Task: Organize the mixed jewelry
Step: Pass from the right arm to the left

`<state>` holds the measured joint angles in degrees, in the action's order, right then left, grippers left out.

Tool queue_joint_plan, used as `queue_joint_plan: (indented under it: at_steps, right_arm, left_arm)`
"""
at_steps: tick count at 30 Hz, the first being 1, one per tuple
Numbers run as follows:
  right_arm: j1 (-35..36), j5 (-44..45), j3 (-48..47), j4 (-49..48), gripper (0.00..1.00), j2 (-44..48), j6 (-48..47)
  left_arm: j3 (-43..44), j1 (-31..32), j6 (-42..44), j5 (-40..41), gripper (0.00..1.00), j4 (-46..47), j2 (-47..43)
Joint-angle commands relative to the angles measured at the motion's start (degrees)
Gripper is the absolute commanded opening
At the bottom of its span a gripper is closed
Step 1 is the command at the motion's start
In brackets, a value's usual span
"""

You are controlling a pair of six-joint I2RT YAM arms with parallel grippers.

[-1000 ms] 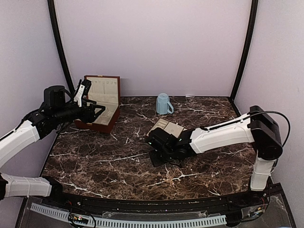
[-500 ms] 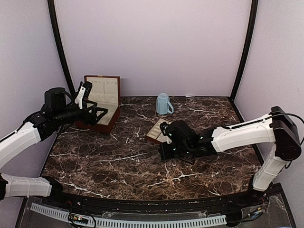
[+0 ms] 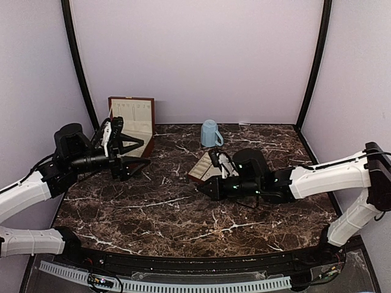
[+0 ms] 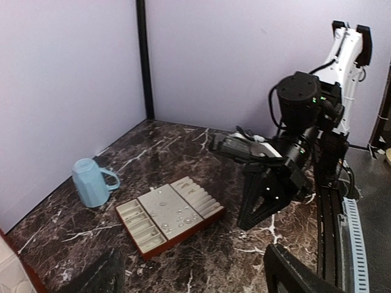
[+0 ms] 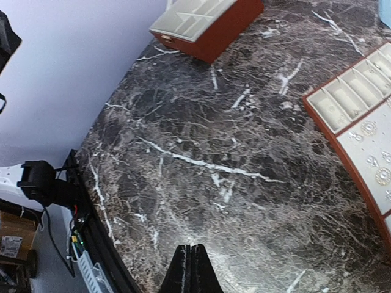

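Note:
The mixed jewelry [image 4: 178, 214] lies as several tiny silvery specks on the flat middle panel of the cream-lined tray [image 4: 209, 212]; a few pieces [image 5: 382, 176] also show at the right wrist view's edge. My left gripper [image 3: 145, 152] hovers open and empty in front of the wooden box [image 3: 132, 114], pointing at the tray [image 3: 201, 165]. Its fingers [image 4: 292, 276] frame the tray from afar. My right gripper [image 3: 200, 188] is shut on nothing, just left of the tray's near corner; its fingertips [image 5: 191, 267] hang over bare marble.
A light-blue mug [image 3: 211, 133] stands behind the tray near the back wall. The reddish-brown box [image 5: 211, 21] sits open at the back left. Dark marble [image 3: 153, 207] stretches between the arms and the front edge.
My left gripper has pulled away from the box toward the table's middle and opened wider. The right arm has swung rightward, uncovering part of the tray, gripper still shut.

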<state>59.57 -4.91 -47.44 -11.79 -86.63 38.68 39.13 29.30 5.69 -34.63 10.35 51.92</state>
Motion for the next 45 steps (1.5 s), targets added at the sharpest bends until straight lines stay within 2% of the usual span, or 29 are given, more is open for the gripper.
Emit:
queue_joint_plan:
  at_steps: [1, 7, 17, 34, 39, 43, 45]
  right_arm:
    - [0.7, -8.2, 1.0, -10.3, 0.00, 2.5, -0.1]
    - [1.6, -14.8, 0.1, -16.2, 0.00, 3.2, 1.1]
    - [2.4, -17.8, -0.4, -18.7, 0.00, 4.6, 0.5]
    - [2.4, -12.4, 2.3, -23.0, 0.00, 7.4, 2.2]
    - [2.4, -13.0, 2.0, -22.8, 0.00, 6.6, 2.4]
    - [2.6, -13.5, 1.9, -23.3, 0.00, 6.0, 2.9]
    - [2.8, -13.4, 2.1, -24.0, 0.00, 5.8, 3.3]
  left_arm:
    - [-0.9, 4.2, 1.8, -3.8, 0.81, 4.3, 0.7]
    - [-0.4, 9.6, 3.1, -4.3, 0.81, 7.8, 4.8]
    - [-0.1, 13.2, 1.2, -9.5, 0.81, 9.1, 10.7]
    - [1.3, 16.2, 0.3, -9.7, 0.81, 11.2, 16.2]
    - [1.0, 16.5, 2.3, -8.0, 0.70, 9.9, 16.0]
    - [0.5, 16.8, 3.6, -7.0, 0.68, 9.7, 15.9]
    - [0.3, 17.1, 5.0, -6.0, 0.63, 9.3, 15.6]
